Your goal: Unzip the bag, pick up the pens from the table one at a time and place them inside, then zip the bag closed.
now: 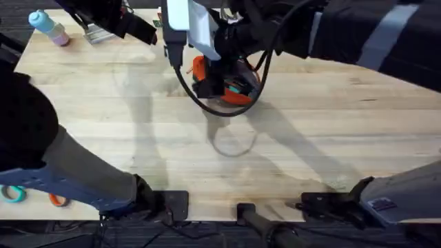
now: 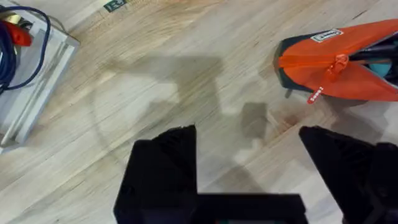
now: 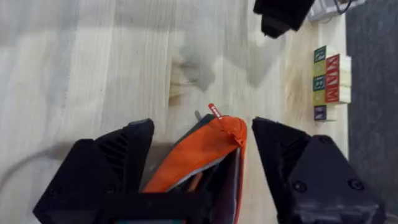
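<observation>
Upper centre of the overhead frame, bag (image 1: 234, 93): orange pouch lying on the bench (image 1: 289, 151), partly under my arms.
Bag mouth: gapes open in my right wrist view (image 3: 205, 149), something orange inside; I cannot tell what it is.
Zipper pull (image 2: 339, 65): orange tab on the closed end, a small red-and-white tag hanging below it.
My right fingers (image 3: 202, 174): spread wide, straddling the open end; I cannot tell whether they touch it.
My left fingers (image 2: 249, 168): spread wide, holding nothing, over bare bench just beside the bag's zipped end.
Lower left corner, overhead: two separate rings, one teal and one orange.
</observation>
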`<action>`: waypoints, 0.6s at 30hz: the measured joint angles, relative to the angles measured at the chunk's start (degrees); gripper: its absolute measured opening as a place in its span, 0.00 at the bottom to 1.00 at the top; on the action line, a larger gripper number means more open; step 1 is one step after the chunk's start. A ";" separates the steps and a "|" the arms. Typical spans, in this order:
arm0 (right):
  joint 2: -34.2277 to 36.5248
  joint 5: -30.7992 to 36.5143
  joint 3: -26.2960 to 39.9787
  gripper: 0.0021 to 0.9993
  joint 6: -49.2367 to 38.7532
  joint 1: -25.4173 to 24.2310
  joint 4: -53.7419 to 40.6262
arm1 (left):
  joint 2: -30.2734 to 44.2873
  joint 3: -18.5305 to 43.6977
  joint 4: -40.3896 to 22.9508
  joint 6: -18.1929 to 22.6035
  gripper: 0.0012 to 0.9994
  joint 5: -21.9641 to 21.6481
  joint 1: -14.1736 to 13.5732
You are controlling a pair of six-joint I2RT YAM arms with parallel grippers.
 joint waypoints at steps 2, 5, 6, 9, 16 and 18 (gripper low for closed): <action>0.00 0.01 0.00 0.95 -0.98 0.00 -0.01 | 0.00 0.00 0.00 0.00 0.99 0.02 0.00; 0.00 0.04 0.00 0.99 -1.59 0.00 0.01 | 0.00 0.00 0.00 0.00 0.99 0.04 0.00; 0.00 0.07 0.00 1.00 -1.54 0.00 0.00 | 0.00 0.00 0.00 0.00 0.99 0.04 0.00; 0.00 0.07 0.00 1.00 -1.32 0.00 0.00 | 0.00 0.00 0.00 -0.02 0.99 0.04 0.00; 0.00 0.07 0.00 1.00 -1.13 0.00 -0.71 | 0.00 0.00 -0.02 -0.02 0.99 0.04 0.00; 0.00 0.09 0.00 1.00 -0.25 0.00 0.48 | 0.00 0.00 -0.02 -0.02 0.99 0.04 0.00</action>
